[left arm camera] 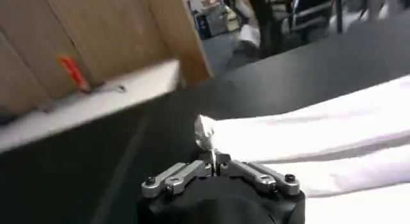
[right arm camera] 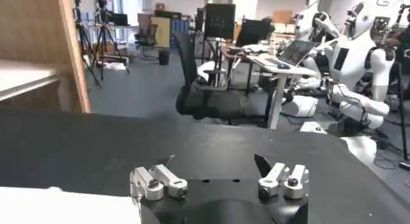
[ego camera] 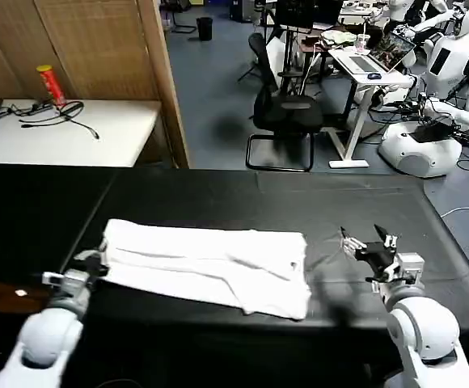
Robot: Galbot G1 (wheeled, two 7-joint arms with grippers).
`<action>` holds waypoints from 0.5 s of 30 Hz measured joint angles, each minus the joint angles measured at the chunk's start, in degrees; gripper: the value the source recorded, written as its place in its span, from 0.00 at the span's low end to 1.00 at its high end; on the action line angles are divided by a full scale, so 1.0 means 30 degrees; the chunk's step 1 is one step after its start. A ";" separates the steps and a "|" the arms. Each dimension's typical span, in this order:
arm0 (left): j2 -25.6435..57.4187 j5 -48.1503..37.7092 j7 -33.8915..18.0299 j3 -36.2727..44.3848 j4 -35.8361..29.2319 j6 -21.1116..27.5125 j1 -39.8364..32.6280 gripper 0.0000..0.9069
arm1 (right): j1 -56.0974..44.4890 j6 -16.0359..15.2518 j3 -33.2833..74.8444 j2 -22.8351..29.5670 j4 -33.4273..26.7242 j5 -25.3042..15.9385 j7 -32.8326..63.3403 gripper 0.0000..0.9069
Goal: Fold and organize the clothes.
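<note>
The left claw (left arm camera: pixel 211 160) is pinched together on a corner of the folded white T-shirt (ego camera: pixel 210 265), whose long axis runs across the black worktop (ego camera: pixel 218 194) toward the right claw (ego camera: pixel 369 241), spread apart just beyond the shirt's far end, touching nothing.

Items counted across the views:

- 1 white T-shirt (ego camera: pixel 210 265), folded, on 1 black table (ego camera: pixel 218 194).
- 2 grippers: left gripper (ego camera: pixel 97 260) at shirt's left edge, closed on a pinch of fabric; right gripper (ego camera: pixel 369 240) off the cloth, fingers apart.
- 1 white side table (ego camera: pixel 65 133), w/ 1 red can (ego camera: pixel 50 84) and 1 black cable bundle (ego camera: pixel 57 115) seen on it.
- 1 office chair (ego camera: pixel 287 113) noted behind.
- 1 laptop (ego camera: pixel 384 52) on 1 desk (ego camera: pixel 356 69).
- 1 wood partition (ego camera: pixel 97 48).
</note>
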 joint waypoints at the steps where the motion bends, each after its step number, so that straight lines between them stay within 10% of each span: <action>1: 0.0196 -0.0036 -0.0020 0.0000 -0.0107 0.0050 0.0059 0.00 | -0.0020 0.0014 -0.0046 0.0065 -0.0011 -0.0115 -0.0015 0.97; 15: -0.1805 -0.3018 -0.1318 0.4066 -0.3290 0.0900 0.0021 0.00 | -0.1223 0.0359 0.0493 0.0996 0.0336 -0.1544 -0.0166 0.97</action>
